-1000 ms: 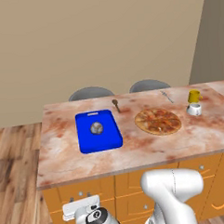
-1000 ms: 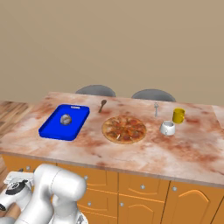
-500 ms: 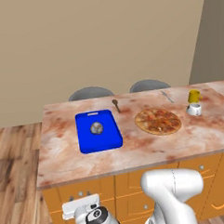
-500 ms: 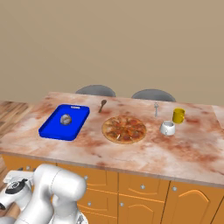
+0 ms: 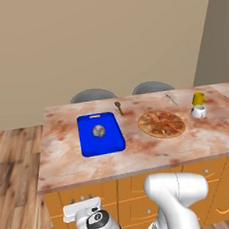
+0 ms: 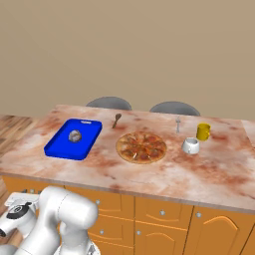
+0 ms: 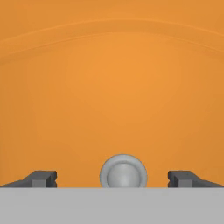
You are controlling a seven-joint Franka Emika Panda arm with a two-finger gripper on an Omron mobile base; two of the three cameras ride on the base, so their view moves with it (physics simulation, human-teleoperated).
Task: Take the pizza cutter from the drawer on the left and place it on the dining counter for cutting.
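My two-finger gripper stands wide apart around the small round silver knob of the flat orange drawer front at bottom centre, nothing gripped; drawer unopened, pizza cutter presumably inside, everything still ahead.

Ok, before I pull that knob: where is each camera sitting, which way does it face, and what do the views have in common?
Left base view: behind the arm, left side, looking forward and down over the dining counter; white arm at lower right.
Right base view: behind the arm, right side, same counter; white arm at lower left.
Hand view: on the hand, facing the orange drawer front, its silver knob between the open gripper tips.
Shared: both base views show the blue cutting board, pizza, yellow cup and white cup.
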